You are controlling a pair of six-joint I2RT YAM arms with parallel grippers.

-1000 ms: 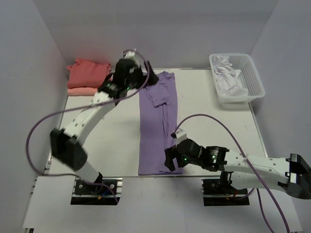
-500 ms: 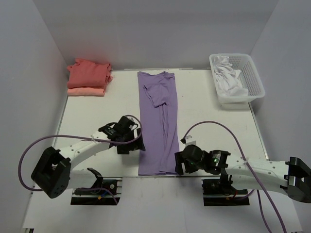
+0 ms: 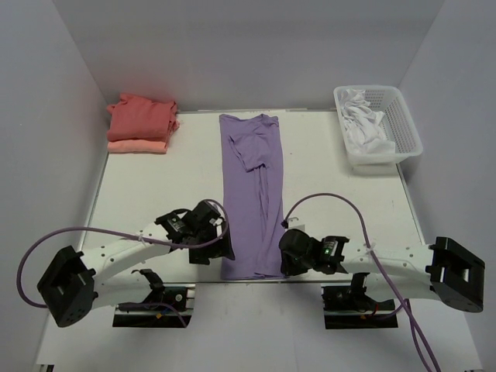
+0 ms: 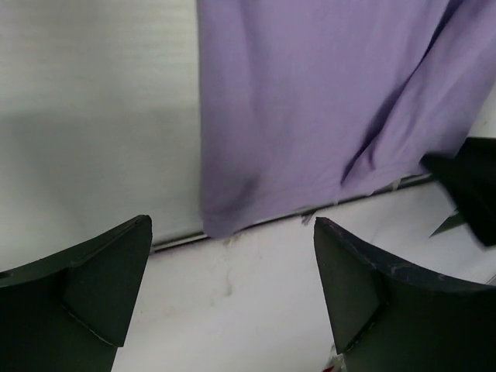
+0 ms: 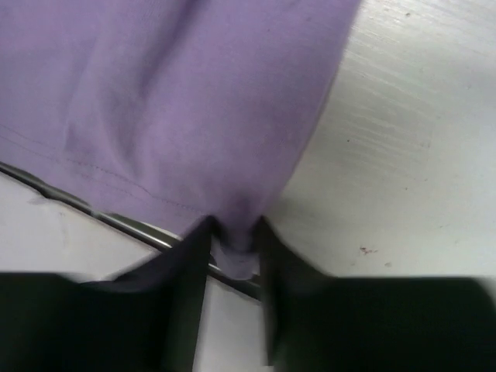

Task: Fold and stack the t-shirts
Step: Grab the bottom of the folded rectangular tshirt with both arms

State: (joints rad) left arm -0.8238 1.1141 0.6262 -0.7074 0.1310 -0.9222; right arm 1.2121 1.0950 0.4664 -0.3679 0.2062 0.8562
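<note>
lavender t-shirt [image 3: 252,194] | long axis near-far, collar far | left claw [image 4: 232,225] released | right claw [image 5: 232,230] grasping hem

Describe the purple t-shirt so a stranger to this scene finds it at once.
On the white table, look midway between the folded red shirts at far left and the white basket at far right. The lavender t-shirt lies there as one long narrow strip, the only purple, unstacked one.

The lavender t-shirt [image 5: 194,101] is soft matt cloth, faintly creased, with a stitched hem. My right claw [image 5: 232,232] is matt black plastic. The worktop [image 5: 403,155] looks smooth, white, finely scuffed.
</note>
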